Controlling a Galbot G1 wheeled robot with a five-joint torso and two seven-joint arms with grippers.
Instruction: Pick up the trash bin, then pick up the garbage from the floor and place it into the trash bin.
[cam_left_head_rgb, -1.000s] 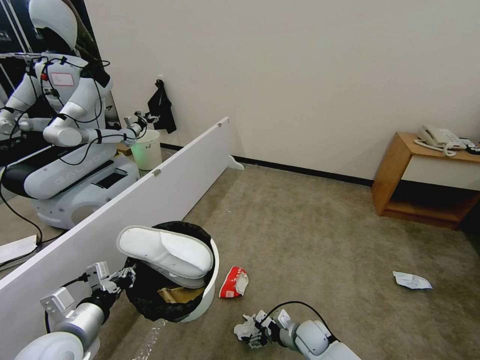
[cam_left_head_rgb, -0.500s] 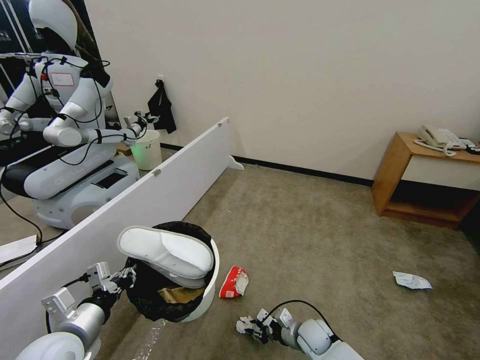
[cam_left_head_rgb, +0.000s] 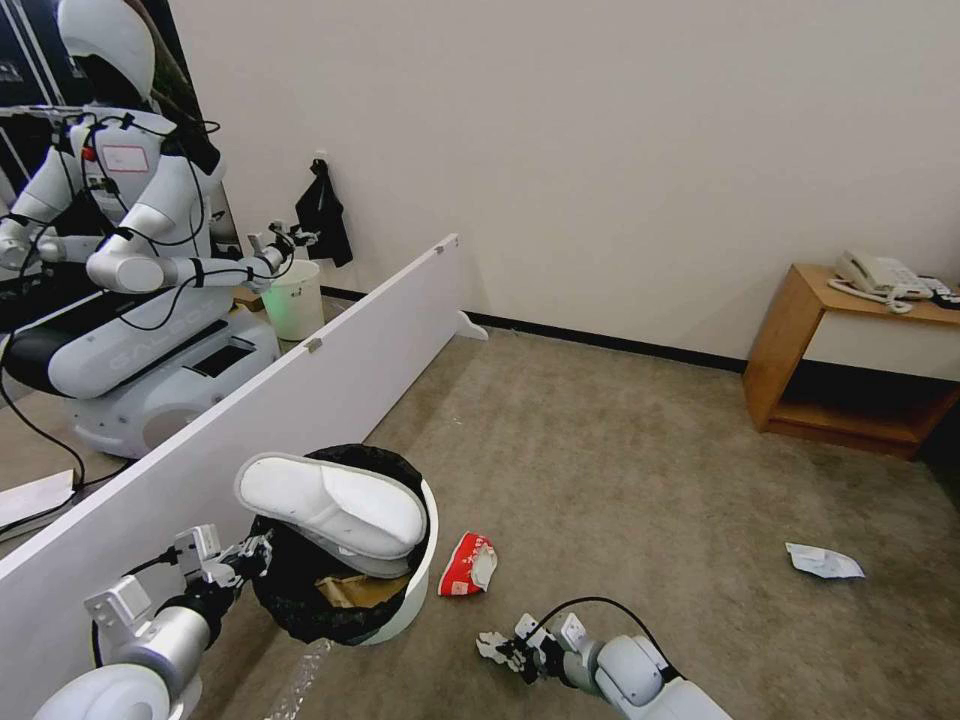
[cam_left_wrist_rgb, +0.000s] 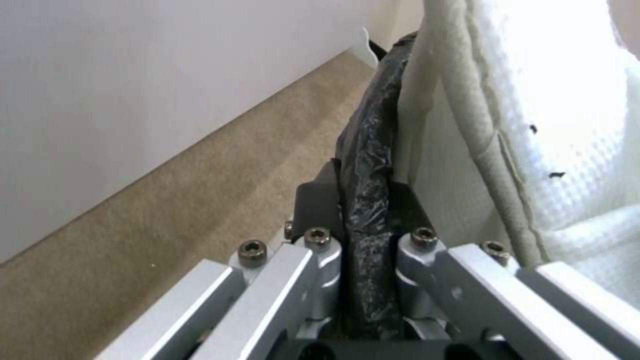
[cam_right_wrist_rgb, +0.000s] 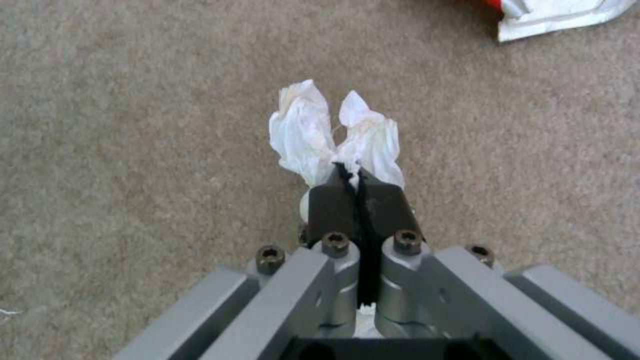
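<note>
The trash bin (cam_left_head_rgb: 418, 585), white with a black liner (cam_left_head_rgb: 295, 595), tilts near the white board. A white slipper (cam_left_head_rgb: 330, 505) lies across its mouth, with tan paper below it. My left gripper (cam_left_head_rgb: 255, 553) is shut on the bin's lined rim (cam_left_wrist_rgb: 367, 150), and the slipper (cam_left_wrist_rgb: 553, 100) sits just beside it. At the lower middle, low over the carpet, my right gripper (cam_left_head_rgb: 505, 650) is shut on a crumpled white tissue (cam_left_head_rgb: 490, 645). The tissue (cam_right_wrist_rgb: 307, 135) sticks out past the right gripper's (cam_right_wrist_rgb: 353, 180) closed tips. A red-white snack packet (cam_left_head_rgb: 468, 563) lies between bin and tissue.
A long white board (cam_left_head_rgb: 330, 390) runs along the left. Behind it stands another robot (cam_left_head_rgb: 130, 270) with a pale bucket (cam_left_head_rgb: 293, 298). A wooden side table (cam_left_head_rgb: 790, 340) with a phone (cam_left_head_rgb: 880, 275) is at the right wall. White crumpled paper (cam_left_head_rgb: 822, 562) lies on the carpet to the right.
My right gripper has closed on the tissue, bunching it up, and has shifted slightly up and to the right. The left arm and the bin have not moved.
</note>
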